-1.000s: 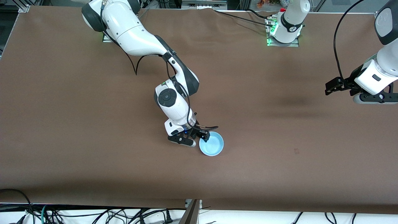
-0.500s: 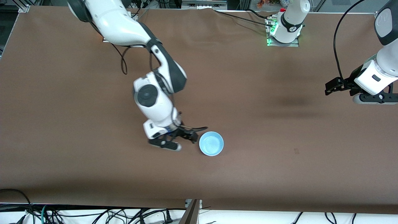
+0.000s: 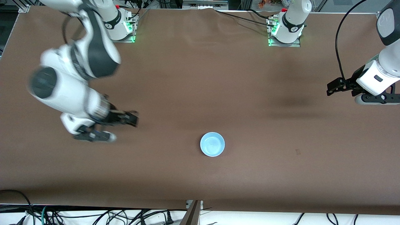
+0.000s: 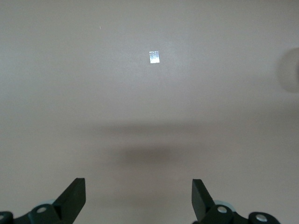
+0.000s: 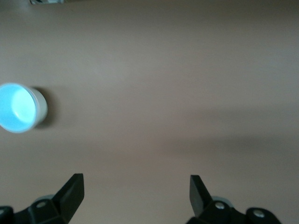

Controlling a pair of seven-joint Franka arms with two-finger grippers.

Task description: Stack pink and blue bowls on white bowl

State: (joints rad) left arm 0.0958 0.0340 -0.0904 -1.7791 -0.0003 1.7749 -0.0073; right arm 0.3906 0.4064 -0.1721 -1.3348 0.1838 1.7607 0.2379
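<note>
We count one light blue bowl (image 3: 212, 144) on the brown surface (image 3: 281, 131); whether other bowls sit nested beneath it, we cannot tell. Two arms stand at the surface, each with one end effector: the left end effector (image 3: 332, 88) and the right end effector (image 3: 132, 119). One small pale tag (image 4: 154, 57) lies on the surface.

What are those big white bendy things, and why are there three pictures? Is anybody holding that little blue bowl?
Those are two robot arms at a brown table. One picture looks down from a high camera; the other two come from small cameras on each arm's wrist. The small round light blue plastic bowl sits alone on the table, and nobody holds it. In the right wrist picture its outside looks white, so something may be underneath. The right gripper is open and empty, over bare table toward the right arm's end. The left gripper is open too, waiting over its own end.
</note>
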